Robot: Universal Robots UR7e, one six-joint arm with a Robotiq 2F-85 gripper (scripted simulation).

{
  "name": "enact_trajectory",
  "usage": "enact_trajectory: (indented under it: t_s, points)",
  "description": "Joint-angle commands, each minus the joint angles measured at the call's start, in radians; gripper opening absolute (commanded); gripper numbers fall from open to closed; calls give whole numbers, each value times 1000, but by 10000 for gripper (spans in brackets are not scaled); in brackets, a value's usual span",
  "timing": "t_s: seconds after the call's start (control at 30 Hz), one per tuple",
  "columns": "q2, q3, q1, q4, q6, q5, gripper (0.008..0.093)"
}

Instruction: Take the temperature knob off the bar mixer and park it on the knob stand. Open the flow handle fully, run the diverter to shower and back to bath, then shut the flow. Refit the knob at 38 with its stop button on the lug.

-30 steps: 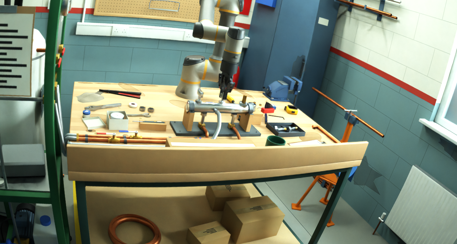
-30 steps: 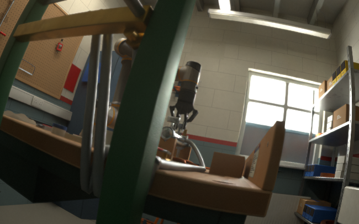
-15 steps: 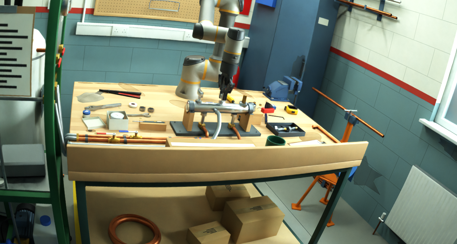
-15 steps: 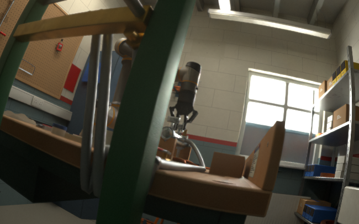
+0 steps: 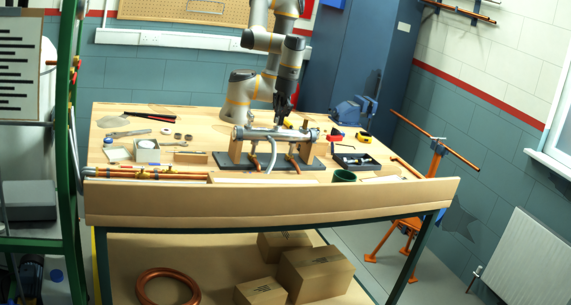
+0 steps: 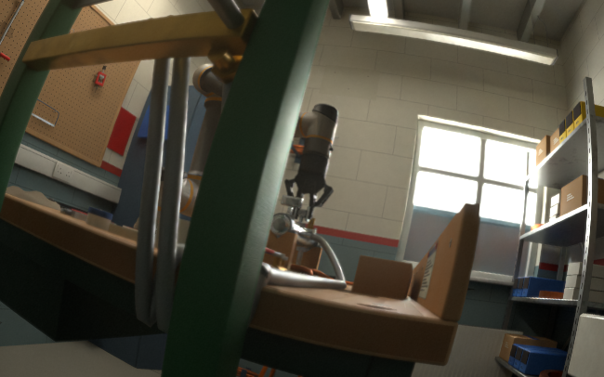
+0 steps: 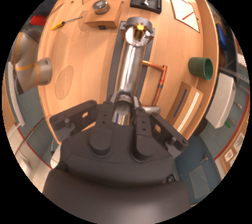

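Observation:
At the middle of the bench the chrome bar mixer lies across two wooden blocks on a dark base plate. Its right end shows a bare brass splined spindle, and the chrome temperature knob sits on the wooden knob stand behind that end. The flow handle stands up at the left end. The diverter knob sits on top of the bar near its middle, above the curved spout. My gripper comes straight down onto the bar and is closed around the diverter knob.
A green cup stands near the front edge, right of the mixer, beside a black tray of small parts. A yellow screwdriver, a red tool and a tape measure lie behind the stand. Pipes and boxes lie on the left side.

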Motion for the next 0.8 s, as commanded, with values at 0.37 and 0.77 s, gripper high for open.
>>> enact_trajectory:
  t_s: [0.37, 0.77]
  points:
    - [0, 0, 0, 0, 0, 0, 125]
    - [0, 0, 0, 0, 0, 0, 365]
